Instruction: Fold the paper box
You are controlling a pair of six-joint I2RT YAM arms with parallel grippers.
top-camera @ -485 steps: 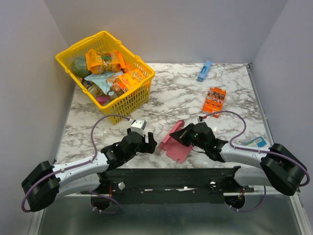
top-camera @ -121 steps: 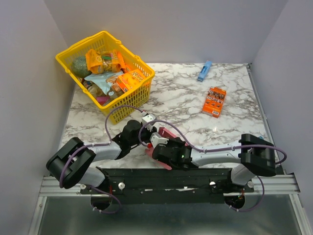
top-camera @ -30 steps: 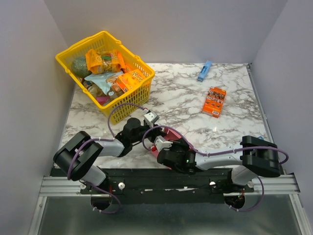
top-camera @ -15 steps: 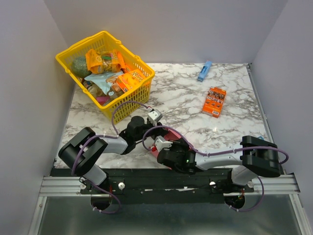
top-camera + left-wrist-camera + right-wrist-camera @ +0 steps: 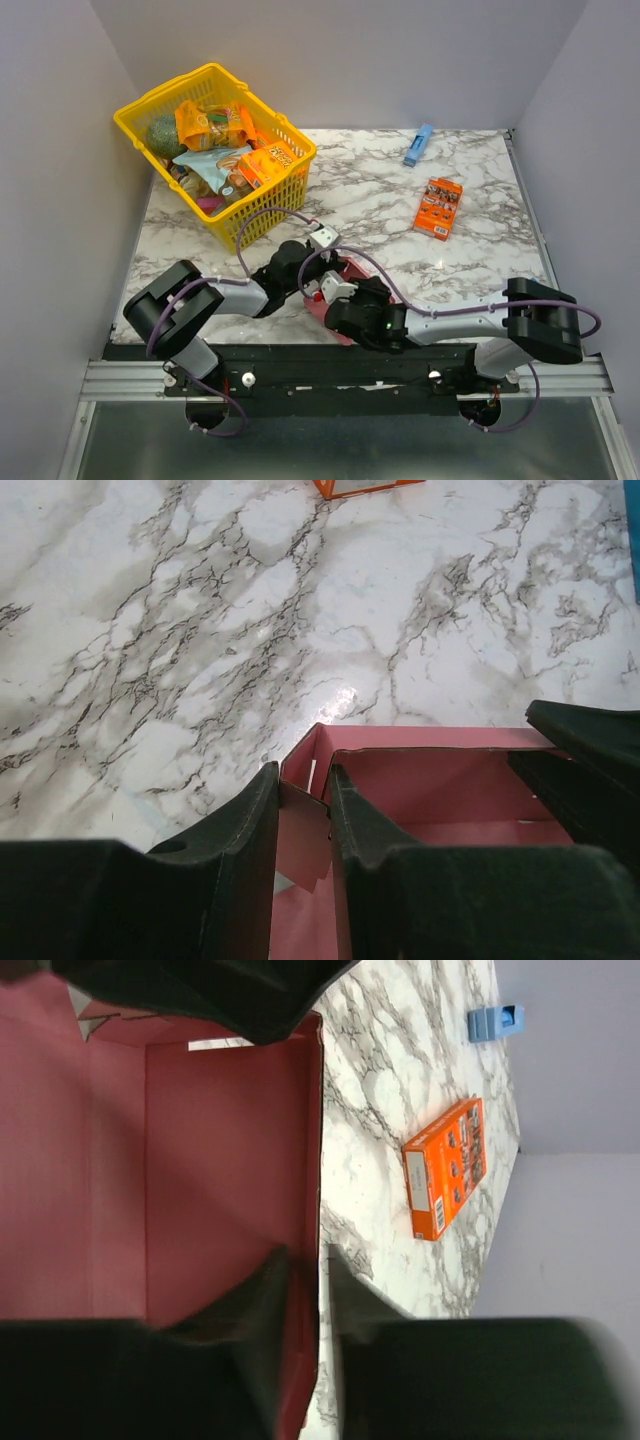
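The paper box point(image 5: 355, 271) is pink card, standing as an open tray near the table's front edge between both arms. In the left wrist view the paper box point(image 5: 440, 780) shows its pink inside. My left gripper point(image 5: 304, 775) sits astride its near corner, one finger outside and one inside. The jaws are a narrow gap apart with a small flap loose between them. In the right wrist view my right gripper point(image 5: 308, 1255) straddles a side wall of the paper box point(image 5: 220, 1160), and marble shows between the wall and the outer finger, so it is open.
A yellow basket point(image 5: 272, 205) full of snack packets stands at the back left. An orange printed snack box point(image 5: 438, 208) lies right of centre, and a slim blue box point(image 5: 418, 145) lies near the back wall. Purple cables loop over both wrists beside the box.
My left gripper has reached further right onto the box corner and its jaws have narrowed. My right gripper has opened off the box wall and shifted slightly right.
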